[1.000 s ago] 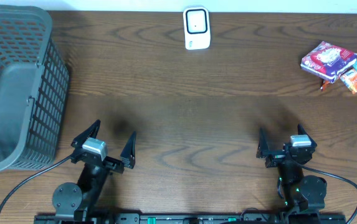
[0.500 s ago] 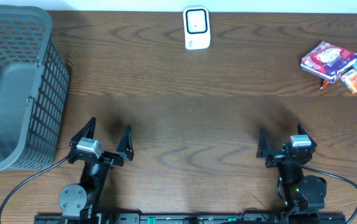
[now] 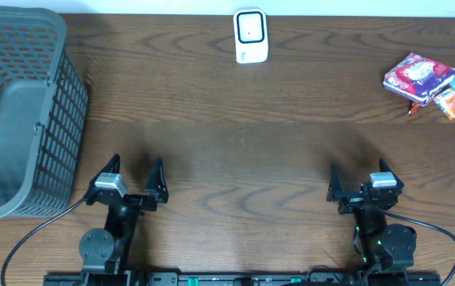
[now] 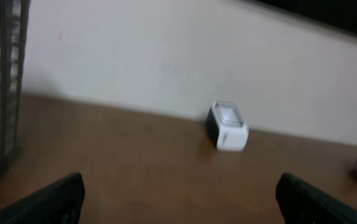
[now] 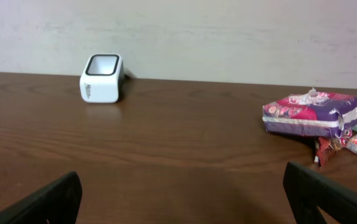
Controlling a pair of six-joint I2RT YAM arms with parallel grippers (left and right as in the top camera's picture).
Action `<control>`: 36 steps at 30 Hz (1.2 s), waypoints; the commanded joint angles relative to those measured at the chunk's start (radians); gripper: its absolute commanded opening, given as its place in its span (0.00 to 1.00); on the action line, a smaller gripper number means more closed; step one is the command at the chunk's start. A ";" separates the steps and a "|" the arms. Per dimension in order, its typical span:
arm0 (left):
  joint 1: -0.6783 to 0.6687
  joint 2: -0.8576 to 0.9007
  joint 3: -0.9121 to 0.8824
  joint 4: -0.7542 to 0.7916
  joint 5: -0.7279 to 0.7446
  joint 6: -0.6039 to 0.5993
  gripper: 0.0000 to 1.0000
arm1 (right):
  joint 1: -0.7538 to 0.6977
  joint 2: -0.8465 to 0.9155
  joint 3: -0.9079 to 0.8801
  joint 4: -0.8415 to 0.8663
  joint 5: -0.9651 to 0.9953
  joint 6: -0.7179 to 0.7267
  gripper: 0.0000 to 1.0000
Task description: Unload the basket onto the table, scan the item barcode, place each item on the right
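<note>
Scanner (image 3: 251, 36) sits at 12 o'clock, packets (image 3: 418, 78) at 2, basket (image 3: 21, 111) at 9; left gripper (image 3: 136, 164) and right gripper (image 3: 358, 168) gape wide, both empty.

The overhead camera looks straight down on the whole surface (image 3: 235, 119), with the scanner (image 3: 250, 36) at its far edge. Both wrist cameras sit low, well back from the scanner, and face level toward it and the wall (image 5: 228, 31) behind it. The left view is blurred. All three views share the scanner and the snack packets (image 5: 312, 112) to its right.
</note>
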 commanded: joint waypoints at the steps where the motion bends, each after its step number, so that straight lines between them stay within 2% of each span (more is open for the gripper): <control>1: 0.005 -0.009 -0.002 -0.042 -0.021 -0.022 0.98 | 0.003 -0.007 -0.003 -0.002 0.005 -0.008 0.99; 8: 0.005 -0.009 -0.002 -0.169 -0.022 -0.024 0.98 | 0.003 -0.007 -0.003 -0.002 0.005 -0.008 0.99; 16: 0.005 -0.009 -0.002 -0.168 -0.026 -0.011 0.98 | 0.003 -0.007 -0.003 -0.002 0.005 -0.008 0.99; 21: 0.005 -0.009 -0.002 -0.171 -0.038 0.089 0.98 | 0.003 -0.007 -0.003 -0.002 0.005 -0.008 0.99; 27: 0.005 -0.009 -0.002 -0.179 -0.109 0.097 0.98 | 0.003 -0.007 -0.003 -0.002 0.005 -0.008 0.99; 36: 0.005 -0.009 -0.002 -0.179 -0.107 0.261 0.98 | 0.003 -0.007 -0.003 -0.002 0.005 -0.008 0.99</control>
